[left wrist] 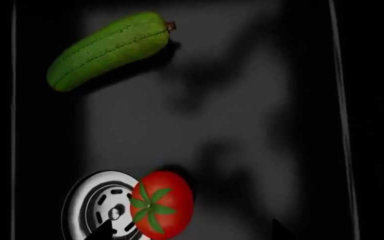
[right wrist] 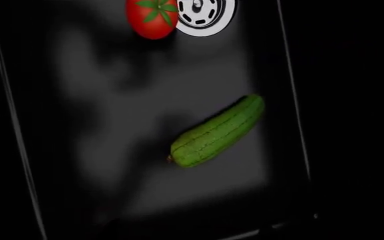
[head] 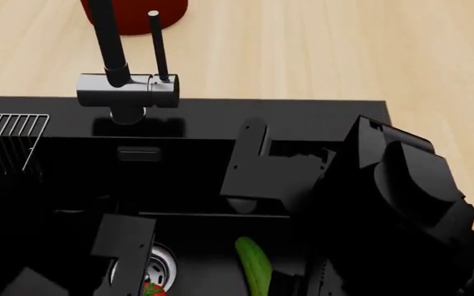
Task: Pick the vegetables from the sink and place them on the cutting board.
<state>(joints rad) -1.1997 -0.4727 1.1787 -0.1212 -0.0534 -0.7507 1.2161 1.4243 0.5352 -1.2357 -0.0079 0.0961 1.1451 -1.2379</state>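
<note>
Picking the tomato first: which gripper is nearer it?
Left. Its gripper hangs just above the tomato by the drain; the right arm hangs nearer the cucumber.

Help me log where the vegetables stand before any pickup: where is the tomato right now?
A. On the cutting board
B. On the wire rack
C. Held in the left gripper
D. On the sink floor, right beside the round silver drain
D: both wrist views show the tomato resting on the dark floor of the sink right beside the drain, with the cucumber lying apart from it.
</note>
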